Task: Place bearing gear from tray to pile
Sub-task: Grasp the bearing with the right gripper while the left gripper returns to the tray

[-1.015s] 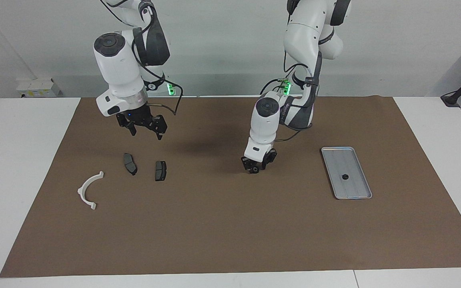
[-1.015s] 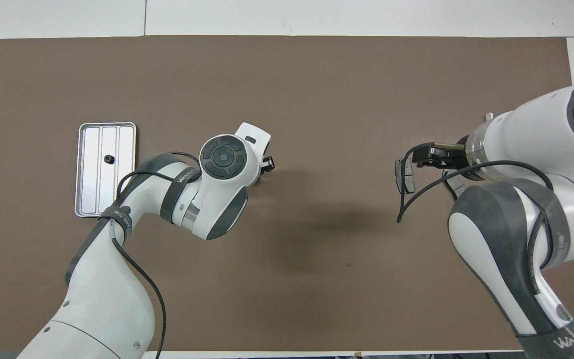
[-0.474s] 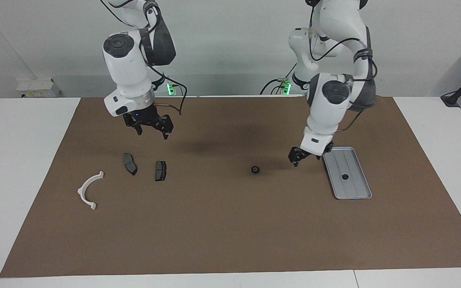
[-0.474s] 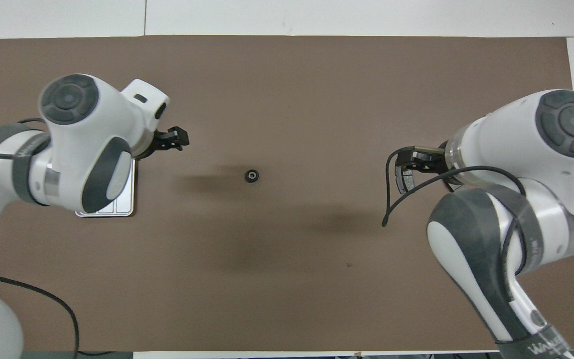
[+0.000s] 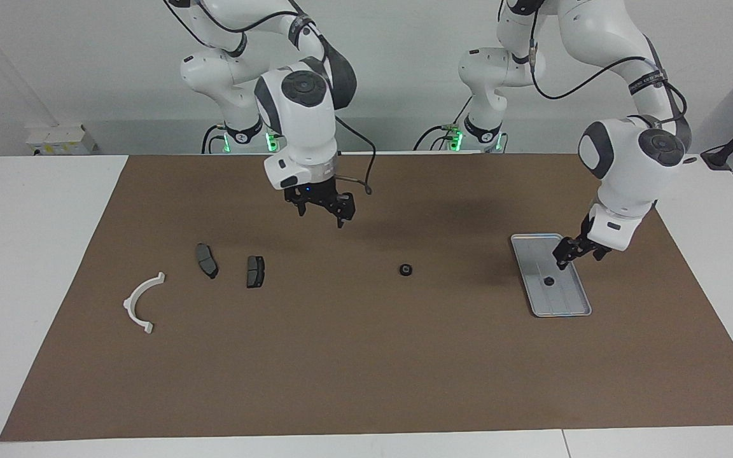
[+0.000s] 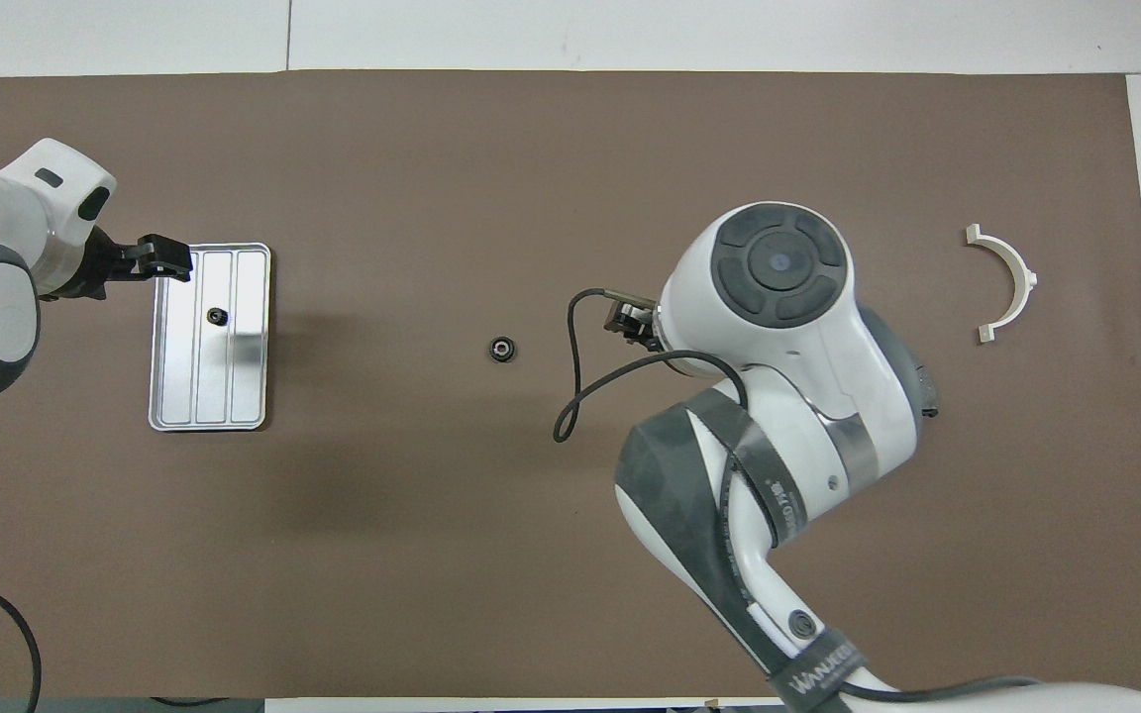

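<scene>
Brown mat covered most of a white table. A plain pale wall stood at the robots' end, and green lamps glowed at the arm bases.

- At the right arm's end lay the pile: a white arc, then two dark pads just beside each other and nearer the robots than the arc.
- The right gripper hung over bare mat, between the pads and the middle of the table. Its fingers were spread wide and carried nothing.
- One bearing gear sat alone on the mat about mid-table. It was well apart from the pile and outside the tray.
- The tray, silver-grey and grooved, lay toward the left arm's end. A second gear rested on its floor near the middle.
- The left gripper hung over the tray's rim on the left arm's side. Its fingers were apart and empty, clear of the gear below.

Writing: a dark strap on the right arm bore white lettering that began "WAN". The rest could not be read.
</scene>
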